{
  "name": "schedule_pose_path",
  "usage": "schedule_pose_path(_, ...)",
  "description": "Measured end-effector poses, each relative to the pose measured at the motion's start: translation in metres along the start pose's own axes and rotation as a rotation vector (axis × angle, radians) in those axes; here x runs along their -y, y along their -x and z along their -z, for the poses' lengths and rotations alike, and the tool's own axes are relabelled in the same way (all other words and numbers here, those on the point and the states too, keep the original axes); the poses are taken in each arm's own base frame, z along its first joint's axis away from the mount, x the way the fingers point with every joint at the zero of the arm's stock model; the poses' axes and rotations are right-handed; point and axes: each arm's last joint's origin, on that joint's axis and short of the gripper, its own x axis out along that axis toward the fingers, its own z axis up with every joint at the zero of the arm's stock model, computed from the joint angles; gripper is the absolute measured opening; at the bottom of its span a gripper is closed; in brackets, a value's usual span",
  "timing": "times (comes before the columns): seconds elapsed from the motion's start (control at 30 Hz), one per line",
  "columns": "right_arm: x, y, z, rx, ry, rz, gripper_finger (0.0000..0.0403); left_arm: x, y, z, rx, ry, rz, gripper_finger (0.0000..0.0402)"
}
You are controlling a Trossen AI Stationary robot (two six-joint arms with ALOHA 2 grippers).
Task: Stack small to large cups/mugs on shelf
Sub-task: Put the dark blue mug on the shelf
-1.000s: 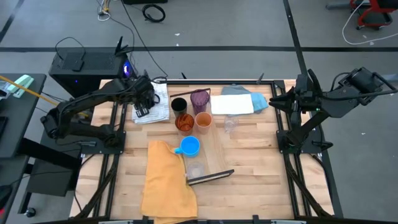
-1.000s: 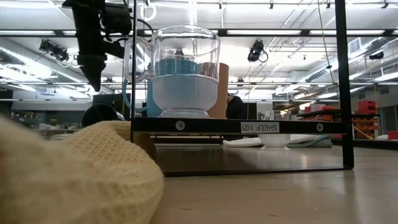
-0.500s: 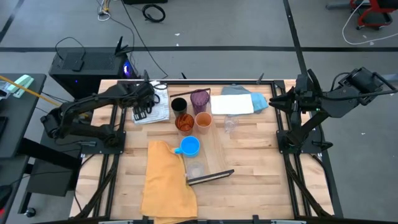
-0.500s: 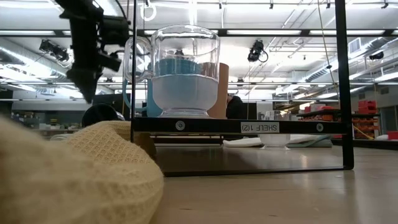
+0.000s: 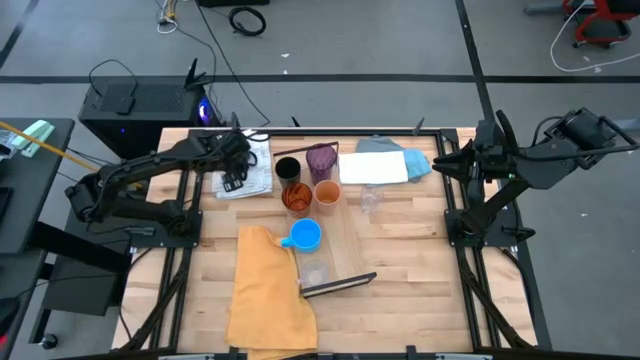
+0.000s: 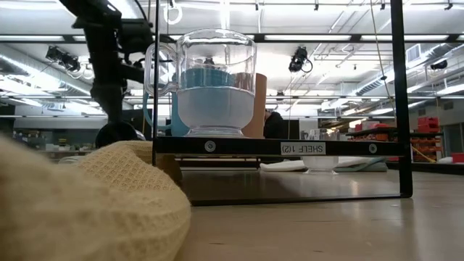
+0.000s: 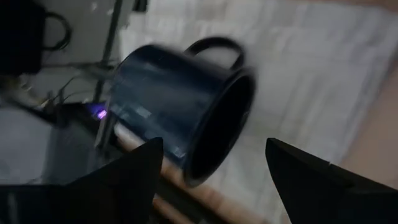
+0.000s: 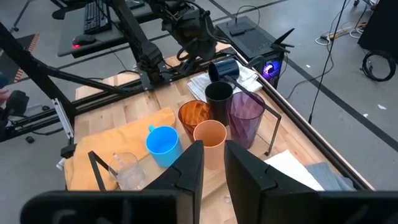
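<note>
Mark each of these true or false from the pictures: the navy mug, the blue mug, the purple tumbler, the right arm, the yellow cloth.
1. The dark navy mug lies tipped on its side on the white cloth. True.
2. The bright blue mug is stacked inside the orange tumbler. False: it stands alone beside the mustard-yellow cloth.
3. The purple tumbler stands next to the black cup. True.
4. The right tool grips the peach cup. False: it waits at the table's right edge, and the peach cup stands free.
5. The left tool hovers over the white cloth. True.
</note>
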Motion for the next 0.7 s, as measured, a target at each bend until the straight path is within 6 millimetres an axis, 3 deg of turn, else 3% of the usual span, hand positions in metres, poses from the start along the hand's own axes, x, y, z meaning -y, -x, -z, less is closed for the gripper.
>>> schedule_pose_path(0.43, 0.0, 0.0, 0.0, 0.0, -0.001, 0.0, 0.007, 0.005, -0.013, 0.003, 0.041, -0.106, 0.02, 0.033)
schedule_pose_path(0.7, 0.0, 0.0, 0.0, 0.001, -0.005, -0.001, 0.007, 0.013, -0.033, 0.009, 0.054, -0.164, -0.099, 0.0334)
